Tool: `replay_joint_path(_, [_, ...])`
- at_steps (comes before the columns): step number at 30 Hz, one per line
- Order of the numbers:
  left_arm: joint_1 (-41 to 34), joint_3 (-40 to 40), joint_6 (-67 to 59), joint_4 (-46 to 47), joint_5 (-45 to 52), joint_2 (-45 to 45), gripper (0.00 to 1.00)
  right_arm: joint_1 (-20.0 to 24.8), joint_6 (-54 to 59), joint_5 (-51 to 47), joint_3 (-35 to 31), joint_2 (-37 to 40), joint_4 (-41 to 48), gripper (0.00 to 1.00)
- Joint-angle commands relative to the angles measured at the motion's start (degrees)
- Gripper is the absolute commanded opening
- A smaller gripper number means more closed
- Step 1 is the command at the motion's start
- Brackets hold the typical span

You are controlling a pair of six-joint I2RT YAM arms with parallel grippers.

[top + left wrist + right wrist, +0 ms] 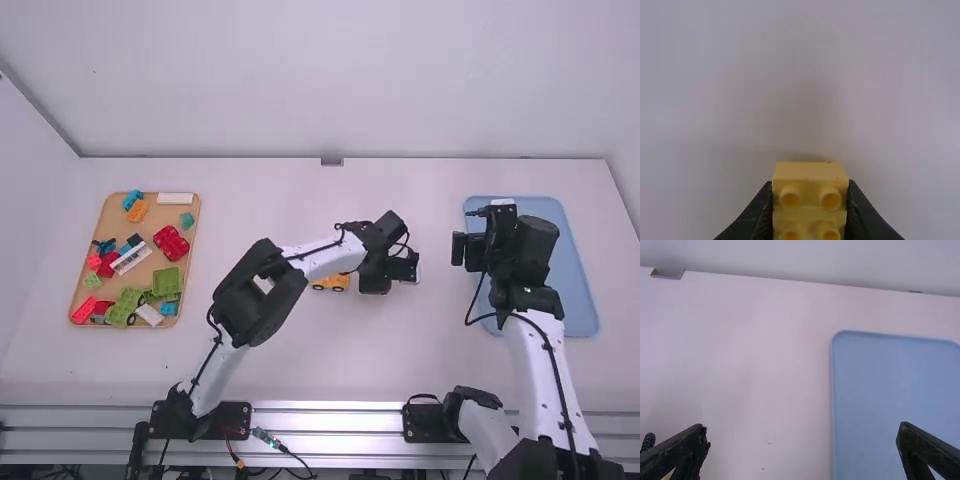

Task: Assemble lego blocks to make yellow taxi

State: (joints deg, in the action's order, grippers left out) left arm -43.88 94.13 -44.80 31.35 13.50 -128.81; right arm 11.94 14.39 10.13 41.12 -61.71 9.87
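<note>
white table [330,360] against a plain pale wall [340,80], seen from where i stand behind two robot arms, with a metal rail [325,422] along the near edge. the left arm [325,262] reaches forward and toward the middle of the table. its gripper, the left gripper [376,280], is closed snugly around a yellow block [810,200]. the block sits squarely between the fingertips, touched on both sides, and its round studs face the wrist camera. on the table, just beside the left gripper on the side toward the wooden tray, is a yellow car base [330,283] with dark wheels, partly covered by the arm.

the right arm [545,370] reaches forward over the left part of a blue tray [585,300] at the right of the table. the right gripper [477,250] has its fingers spread wide, and it has hold of nothing. it is apart from the yellow car base, which lies over toward the left arm.

well to the left is the wooden tray [88,240], holding mixed toy blocks: an orange block [138,210] near its far end, a long white block [175,198] beside that, a red car piece [171,242] about midway, and green pieces [165,282] nearer me.
</note>
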Motion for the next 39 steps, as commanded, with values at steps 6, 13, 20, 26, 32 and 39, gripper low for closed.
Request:
replay_joint_path(6, [0.26, 0.0, 1.44, -1.42, -1.42, -0.4, 0.99, -1.27, 1.41, 0.31, -0.44, -0.3, -0.14, 0.99])
replay_joint_path(13, [2.4, 4.5, 2.27, 5.4, -2.47, 5.4, 0.99, -4.57, 2.96, 0.35, -0.44, -0.43, -0.89, 0.99])
replay_joint_path(20, [12.57, 1.92, -5.7, 10.38, 9.92, 15.23, 0.99, -4.79, 2.94, 4.02, -0.44, -0.43, -2.24, 0.99])
replay_joint_path(26, [26.05, -3.41, -23.69, 18.75, 30.51, 16.67, 0.99, -5.88, 5.85, 6.45, -0.46, -0.19, -3.16, 0.99])
replay_joint_path(32, [33.92, -10.82, -19.82, 11.26, 34.16, 16.67, 0.99, -13.16, 14.18, 5.6, 0.42, -4.91, -1.63, 0.99])
replay_joint_path(39, [35.06, -19.87, -32.22, 3.06, 42.8, 18.01, 0.99, -23.69, 19.51, -2.4, 7.28, -21.0, 7.07, 0.99])
